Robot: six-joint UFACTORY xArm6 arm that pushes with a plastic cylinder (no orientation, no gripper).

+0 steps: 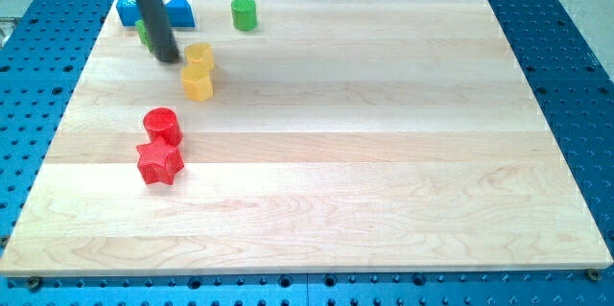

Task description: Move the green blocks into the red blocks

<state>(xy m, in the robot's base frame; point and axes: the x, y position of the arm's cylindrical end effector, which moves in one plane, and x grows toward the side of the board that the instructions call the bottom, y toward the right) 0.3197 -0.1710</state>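
Pincer state cannot be told; my tip (168, 58) stands between a green block (142, 31) and the upper yellow block (199, 57).

Bright, even overhead light; wooden board (326, 143) evenly lit edge to edge, no glare. Shadows short and soft beneath blocks near the top left corner. Rod (153, 9) slightly blurred. Focus otherwise sharp; edges barely distorted.

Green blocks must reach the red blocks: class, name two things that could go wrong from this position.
1. My tip sits beside a partly hidden green block; pushing it towards the red cylinder and red star might also knock the two yellow blocks close by.
2. The green cylinder lies at the wooden board's top edge and may slide off.
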